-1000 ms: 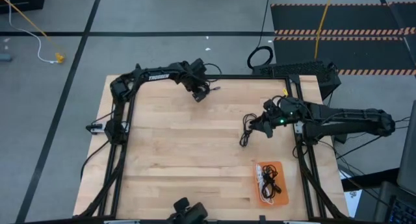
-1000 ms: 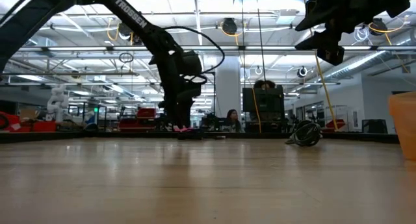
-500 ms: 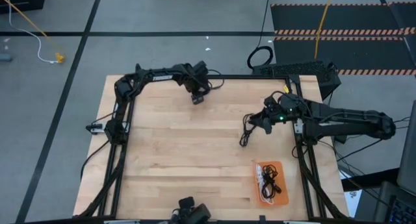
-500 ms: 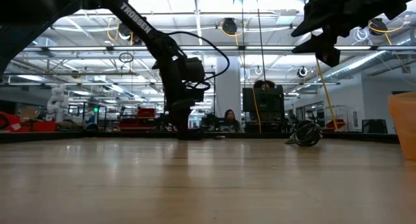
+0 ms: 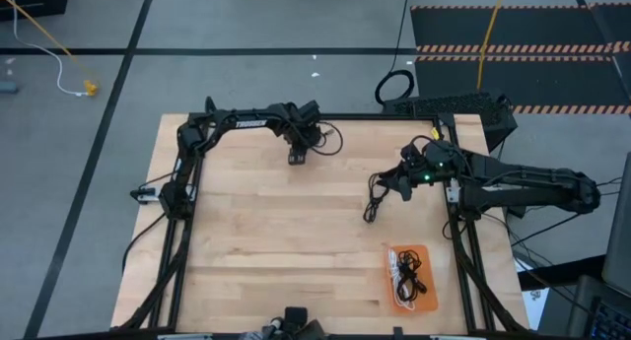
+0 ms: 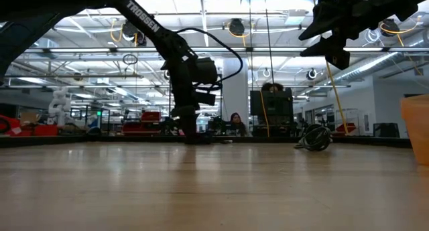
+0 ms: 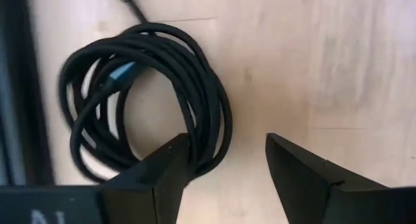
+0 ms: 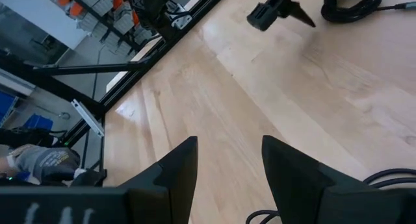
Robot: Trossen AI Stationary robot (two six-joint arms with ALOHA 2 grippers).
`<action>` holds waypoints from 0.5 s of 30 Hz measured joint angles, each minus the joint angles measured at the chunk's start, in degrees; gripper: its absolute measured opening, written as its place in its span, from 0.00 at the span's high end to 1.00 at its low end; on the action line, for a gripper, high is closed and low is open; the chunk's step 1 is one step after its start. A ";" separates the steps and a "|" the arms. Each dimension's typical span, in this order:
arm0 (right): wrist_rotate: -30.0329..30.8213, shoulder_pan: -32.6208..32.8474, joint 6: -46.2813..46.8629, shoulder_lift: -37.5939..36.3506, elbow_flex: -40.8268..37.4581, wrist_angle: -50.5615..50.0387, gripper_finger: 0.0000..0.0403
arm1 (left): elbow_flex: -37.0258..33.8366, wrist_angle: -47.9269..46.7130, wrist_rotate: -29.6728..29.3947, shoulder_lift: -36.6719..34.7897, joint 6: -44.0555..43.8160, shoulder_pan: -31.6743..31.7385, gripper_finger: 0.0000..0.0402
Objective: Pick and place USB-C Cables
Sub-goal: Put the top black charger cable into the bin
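One black USB-C cable coil (image 7: pixel 143 100) lies flat on the wood near the table's far edge (image 5: pixel 325 138). My left gripper (image 7: pixel 224 143) is open and low over the table (image 5: pixel 298 157), one finger over the coil's rim and the other on bare wood beside it. A second black cable (image 5: pixel 373 197) lies loosely on the table toward the right (image 6: pixel 314 137). My right gripper (image 5: pixel 386 189) hangs open well above this cable (image 6: pixel 328 50). A white cable (image 5: pixel 394 264) and a black cable (image 5: pixel 412 286) lie in the orange tray (image 5: pixel 421 252). My left gripper comes at the coil from above, pointing down. One finger (image 7: pixel 172 162) overlaps the coil's strands on the side nearest the gripper (image 7: pixel 208 139). I cannot tell whether it touches them.
The orange tray sits near the table's right near corner. Black frame rails run along the far edge (image 5: pixel 375 116) and both sides. A large black cable ring (image 5: pixel 394 86) and a yellow cord (image 5: pixel 488 34) lie on the floor beyond. Bare wood spans the table's middle (image 5: pixel 266 232).
My left gripper has turned and moved a little toward the near edge, uncovering the black coil beside it. The right gripper has stayed high over its cable.
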 joint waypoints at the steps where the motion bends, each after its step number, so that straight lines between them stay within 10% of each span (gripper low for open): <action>1: -0.02 0.00 0.00 0.00 0.00 0.00 0.59 | 0.00 -0.25 -0.18 0.12 0.38 -0.16 0.51; 11: -0.01 0.00 0.00 0.00 0.00 -0.04 0.59 | 0.11 -0.02 -2.86 1.44 -2.70 -0.68 0.93; 15: -0.02 0.00 0.00 0.00 0.00 -0.32 0.59 | 0.11 -0.73 -3.41 1.12 -9.64 -0.41 0.94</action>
